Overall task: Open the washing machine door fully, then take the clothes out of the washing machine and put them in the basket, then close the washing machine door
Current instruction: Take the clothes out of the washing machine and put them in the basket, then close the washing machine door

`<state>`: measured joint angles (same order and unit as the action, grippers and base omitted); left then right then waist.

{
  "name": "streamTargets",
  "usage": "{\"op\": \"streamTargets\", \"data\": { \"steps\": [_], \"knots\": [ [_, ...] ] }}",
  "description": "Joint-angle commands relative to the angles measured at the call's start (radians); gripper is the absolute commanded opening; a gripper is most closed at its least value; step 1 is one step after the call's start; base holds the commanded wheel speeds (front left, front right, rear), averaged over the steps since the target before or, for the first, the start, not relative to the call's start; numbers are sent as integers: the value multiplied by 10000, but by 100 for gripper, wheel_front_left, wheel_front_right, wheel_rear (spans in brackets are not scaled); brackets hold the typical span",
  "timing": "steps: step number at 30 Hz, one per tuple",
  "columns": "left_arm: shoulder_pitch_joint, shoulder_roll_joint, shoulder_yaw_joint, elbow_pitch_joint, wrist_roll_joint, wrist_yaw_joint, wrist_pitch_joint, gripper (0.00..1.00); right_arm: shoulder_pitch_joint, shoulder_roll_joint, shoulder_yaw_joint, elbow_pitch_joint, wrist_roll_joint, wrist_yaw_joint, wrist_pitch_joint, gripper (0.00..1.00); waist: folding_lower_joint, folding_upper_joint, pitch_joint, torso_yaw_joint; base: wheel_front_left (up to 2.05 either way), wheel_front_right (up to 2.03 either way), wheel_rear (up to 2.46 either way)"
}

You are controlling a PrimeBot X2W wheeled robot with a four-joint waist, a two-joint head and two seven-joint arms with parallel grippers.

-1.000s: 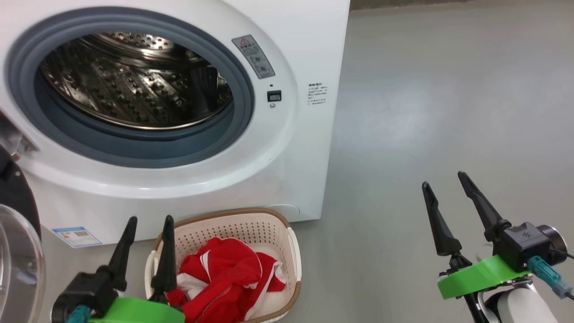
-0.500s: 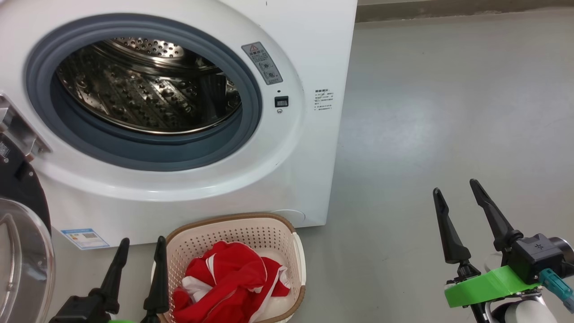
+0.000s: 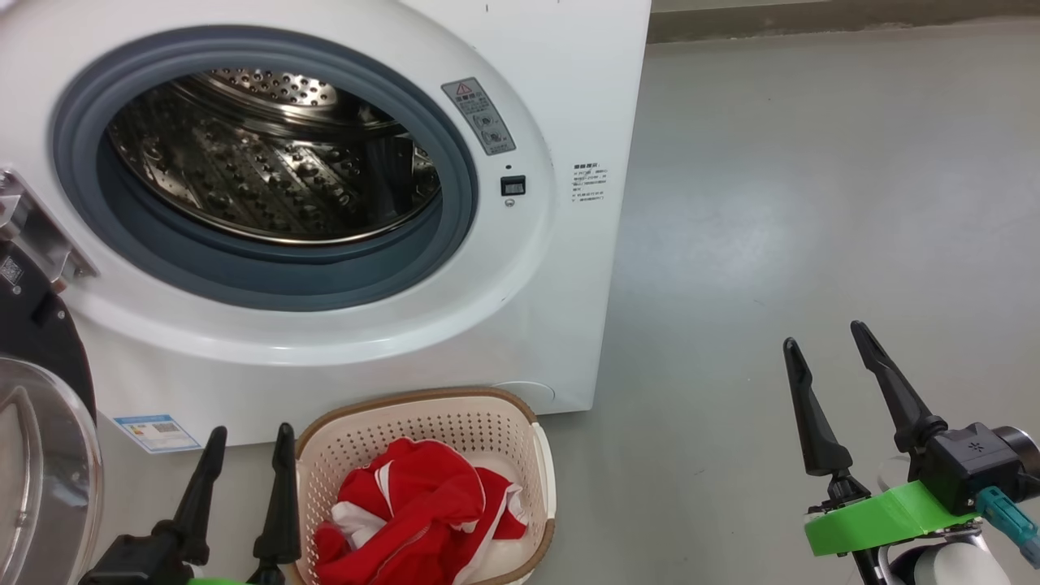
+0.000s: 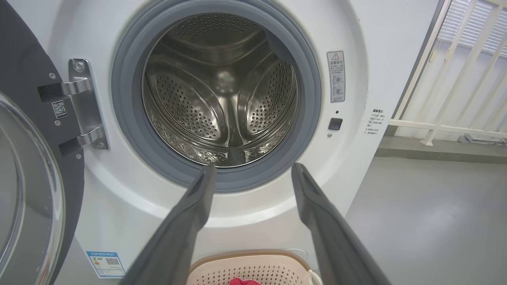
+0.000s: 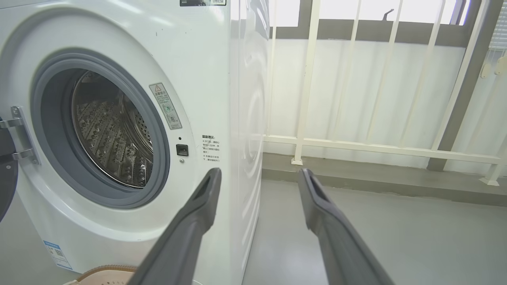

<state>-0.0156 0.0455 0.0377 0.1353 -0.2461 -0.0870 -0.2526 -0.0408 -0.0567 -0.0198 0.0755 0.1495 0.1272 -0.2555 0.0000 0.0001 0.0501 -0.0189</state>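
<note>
The white washing machine [image 3: 561, 268] stands in front of me with its steel drum [image 3: 268, 154] bare and nothing red inside it. Its door [image 3: 32, 455] hangs swung open at the far left, black rim and glass bowl facing me, also at the left of the left wrist view as door [image 4: 27, 174]. The red clothes [image 3: 414, 512] lie heaped in the cream basket [image 3: 431, 414] on the floor below the opening. My left gripper [image 3: 249, 443] is open, just left of the basket, holding nothing. My right gripper [image 3: 827, 337] is open over bare floor at the right.
Grey floor [image 3: 812, 179] stretches to the right of the machine. A white railing [image 5: 356, 146] on a low kerb runs behind and right of the machine. A blue label sticker [image 3: 158, 432] sits on the machine's lower left front.
The head camera has shifted, so the machine and basket sit further right and lower. My left gripper sits lower in the picture. Both grippers stay open; the clothes lie unchanged in the basket.
</note>
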Motion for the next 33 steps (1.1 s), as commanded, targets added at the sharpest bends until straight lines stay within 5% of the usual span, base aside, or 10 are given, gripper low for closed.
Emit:
{"op": "streamTargets", "data": {
  "steps": [1, 17, 33],
  "knots": [
    [-20, 160, 380, -302, 35, 110, -91, 100, -68, -37, 185, -282, -87, 35, -63, 100, 0, -1, -21, -7, 0, 0, 0],
    [60, 277, 282, -280, 44, 208, -72, 100, -15, -11, 189, -249, -101, 35, -63, 100, 0, -1, -116, 22, -17, 17, 0],
    [71, 388, 89, -442, -87, 111, -79, 100, -42, 22, 150, -241, -44, 35, -63, 100, 0, -1, -105, 22, -158, 158, 0]
  ]
}}
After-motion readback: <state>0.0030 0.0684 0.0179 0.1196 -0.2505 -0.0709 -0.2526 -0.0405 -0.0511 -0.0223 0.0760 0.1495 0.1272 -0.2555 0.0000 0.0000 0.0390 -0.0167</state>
